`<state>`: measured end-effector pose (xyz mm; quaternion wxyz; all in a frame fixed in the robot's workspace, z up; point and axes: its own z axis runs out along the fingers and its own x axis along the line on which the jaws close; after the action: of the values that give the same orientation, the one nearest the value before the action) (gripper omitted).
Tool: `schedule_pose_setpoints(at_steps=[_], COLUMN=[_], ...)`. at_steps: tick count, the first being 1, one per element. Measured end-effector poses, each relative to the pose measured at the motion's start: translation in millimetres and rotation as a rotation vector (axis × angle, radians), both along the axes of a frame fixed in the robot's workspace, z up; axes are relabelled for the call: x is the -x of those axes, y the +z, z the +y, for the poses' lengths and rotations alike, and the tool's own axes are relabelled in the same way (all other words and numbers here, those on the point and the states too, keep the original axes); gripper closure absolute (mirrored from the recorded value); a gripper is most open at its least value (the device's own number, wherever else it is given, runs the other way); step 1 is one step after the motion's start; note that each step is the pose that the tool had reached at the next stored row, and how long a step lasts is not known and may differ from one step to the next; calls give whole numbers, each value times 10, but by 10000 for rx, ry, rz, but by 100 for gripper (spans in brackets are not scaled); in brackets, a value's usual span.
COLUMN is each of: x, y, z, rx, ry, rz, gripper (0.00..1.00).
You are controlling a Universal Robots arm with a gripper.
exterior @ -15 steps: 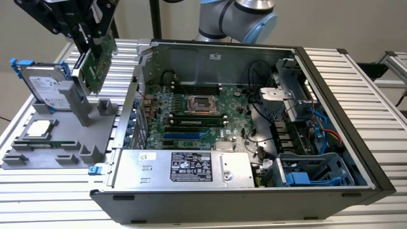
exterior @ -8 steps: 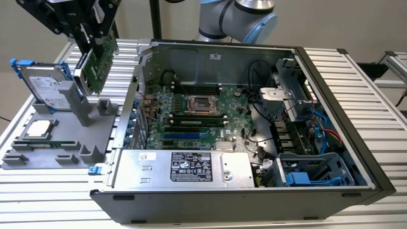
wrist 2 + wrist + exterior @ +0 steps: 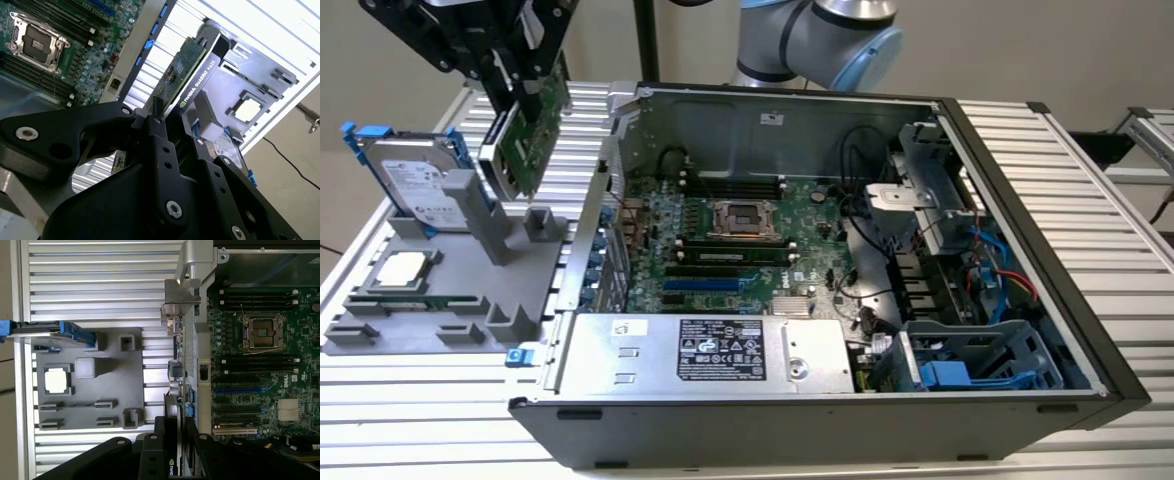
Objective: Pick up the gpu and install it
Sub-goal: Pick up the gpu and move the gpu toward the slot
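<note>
Place: robotics lab test bench, not a home or an office.
Bench: slatted aluminium table of bare metal profiles, with a plain wall behind.
Workpiece: open desktop computer case lying on its side, motherboard exposed.
Fixture: grey moulded holder just beside the case, with slots and posts. A hard drive stands upright in one slot and a processor chip lies in a recess.
Arm: industrial robot arm behind the case. Its black gripper clamps the gpu above the holder.
</note>
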<state>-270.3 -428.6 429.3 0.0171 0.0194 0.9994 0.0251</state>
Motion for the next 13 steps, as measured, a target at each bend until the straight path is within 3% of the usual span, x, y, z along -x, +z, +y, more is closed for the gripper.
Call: schedule_pose_setpoints(at_steps=[13], x=[-48], y=[0], z=[0], rx=[1], ry=[1], rz=[0], gripper=[100])
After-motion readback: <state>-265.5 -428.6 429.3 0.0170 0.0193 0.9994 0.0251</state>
